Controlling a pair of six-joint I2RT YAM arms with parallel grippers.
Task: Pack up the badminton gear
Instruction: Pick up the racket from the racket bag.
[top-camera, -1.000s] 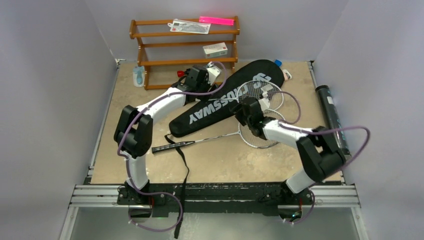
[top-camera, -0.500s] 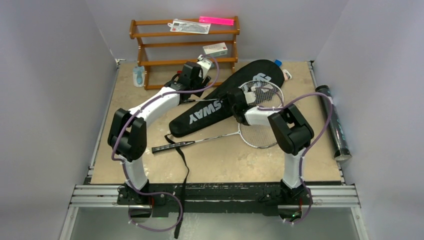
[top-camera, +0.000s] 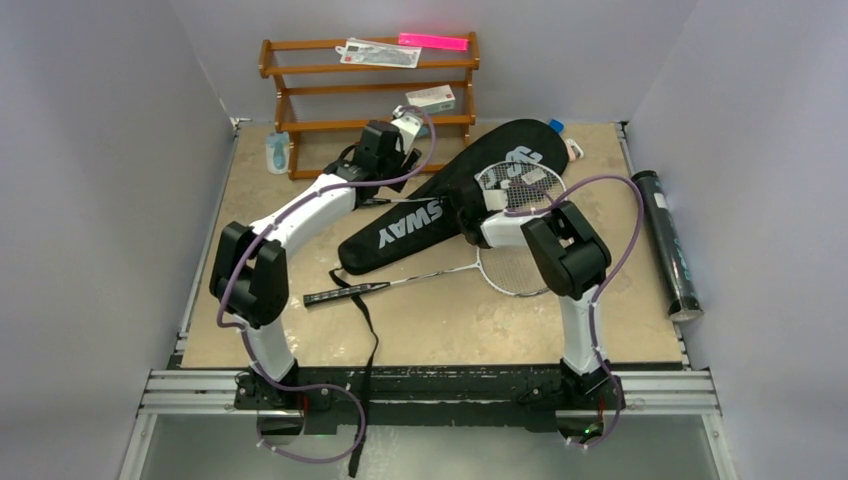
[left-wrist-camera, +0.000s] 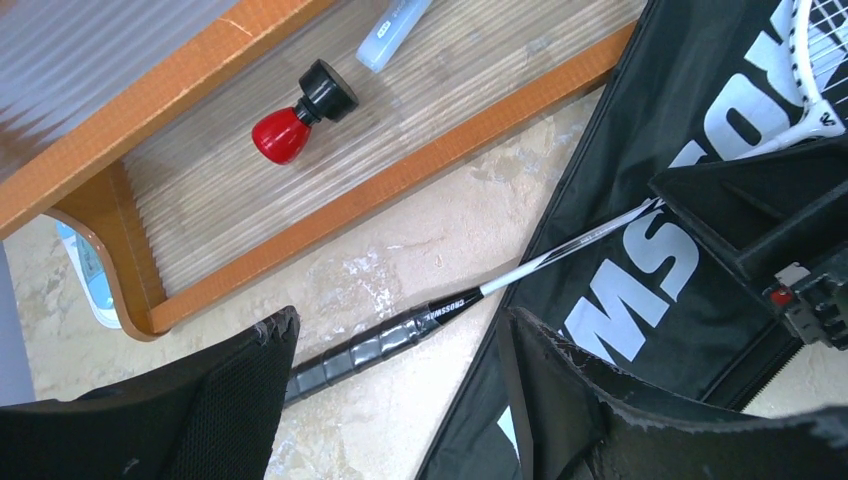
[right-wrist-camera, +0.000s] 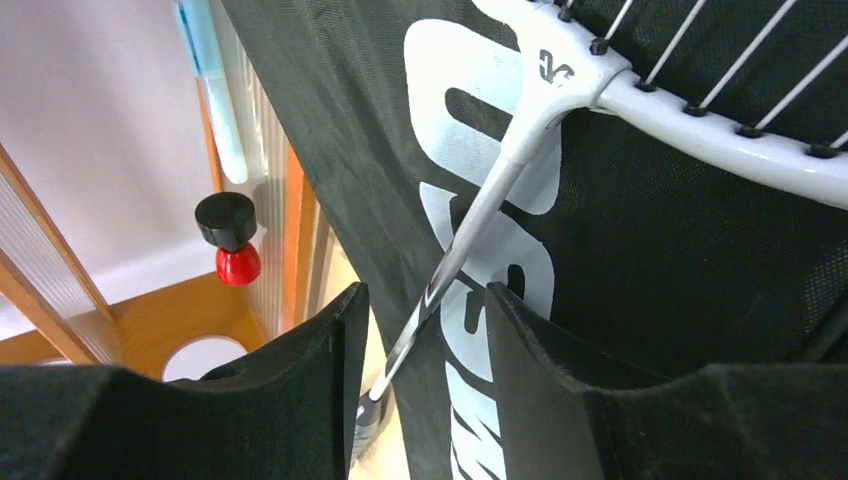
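Note:
The long black bag (top-camera: 440, 210) lettered CROSSWAY lies slantwise on the table. One silver racket (top-camera: 520, 185) lies on top of it. Its black handle (left-wrist-camera: 380, 340) rests on the table below my open left gripper (left-wrist-camera: 400, 400), not gripped. My right gripper (right-wrist-camera: 425, 380) is open, low over the bag (right-wrist-camera: 640, 250), with that racket's shaft (right-wrist-camera: 450, 260) in the gap between its fingers. The second racket (top-camera: 512, 268) lies on the table in front of the bag, its handle (top-camera: 345, 293) pointing left. The dark tube (top-camera: 665, 240) lies at the right edge. No shuttlecock shows.
The brown wooden rack (top-camera: 370, 100) stands at the back, just behind my left gripper (top-camera: 378, 160). A red and black knob (left-wrist-camera: 300, 110) lies on its bottom shelf. The bag's strap (top-camera: 368, 330) trails over the table's near edge.
My right arm has folded in and swung left, bringing its gripper over the bag and the racket's shaft. My left gripper has moved a little back and left, toward the rack.

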